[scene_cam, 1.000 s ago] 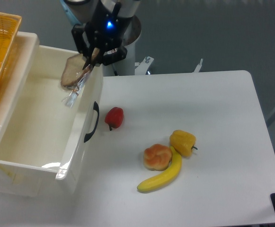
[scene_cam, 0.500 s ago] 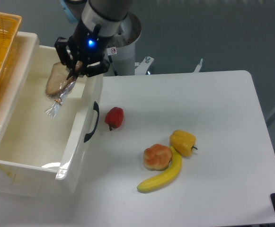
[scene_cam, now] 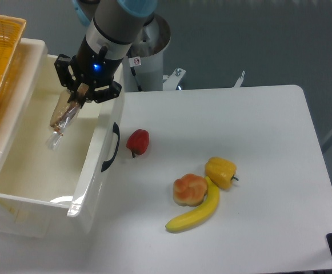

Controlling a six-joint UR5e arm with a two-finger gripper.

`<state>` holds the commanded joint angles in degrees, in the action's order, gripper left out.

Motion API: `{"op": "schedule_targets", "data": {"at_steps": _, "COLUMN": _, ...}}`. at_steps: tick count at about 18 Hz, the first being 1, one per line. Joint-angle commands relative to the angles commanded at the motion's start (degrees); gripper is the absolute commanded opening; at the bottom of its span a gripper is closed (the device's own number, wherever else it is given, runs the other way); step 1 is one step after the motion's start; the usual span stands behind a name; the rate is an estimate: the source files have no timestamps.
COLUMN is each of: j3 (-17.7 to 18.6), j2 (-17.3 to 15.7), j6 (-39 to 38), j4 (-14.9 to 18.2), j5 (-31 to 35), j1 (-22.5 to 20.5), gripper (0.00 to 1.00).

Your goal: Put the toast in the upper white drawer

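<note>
Toast hangs light and floppy from my tool, clamped on its top edge, slippery wrap, above the upper white drawer.

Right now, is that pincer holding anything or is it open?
Pincer: closed on the toast, which hangs over the open drawer.

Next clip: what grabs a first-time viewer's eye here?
The black two-finger gripper, blue light glowing, dangles the plastic-wrapped beige toast slice over the open glossy white drawer at left. On the white table, a red pepper, orange-pink bun, yellow pepper and yellow banana stand out.
</note>
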<state>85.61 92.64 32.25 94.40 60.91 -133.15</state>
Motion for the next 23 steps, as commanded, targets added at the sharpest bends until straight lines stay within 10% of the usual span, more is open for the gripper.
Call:
{"op": "schedule_targets", "data": {"at_steps": 10, "j3": -0.1, "j2": -0.1, "j6": 0.0, "j4": -2.5, "j5": 0.5, "j1": -0.3, "gripper": 0.61}}
{"op": "schedule_targets", "data": {"at_steps": 13, "j3": -0.1, "j2": -0.4, "j6": 0.1, "j4": -5.2, "j5": 4.0, "j1": -2.0, "gripper": 0.99}}
{"op": "schedule_targets", "data": {"at_steps": 23, "j3": 0.1, "j2": -0.5, "j6": 8.0, "j4": -8.2, "j5": 12.2, "j1": -8.4, "gripper": 1.0}}
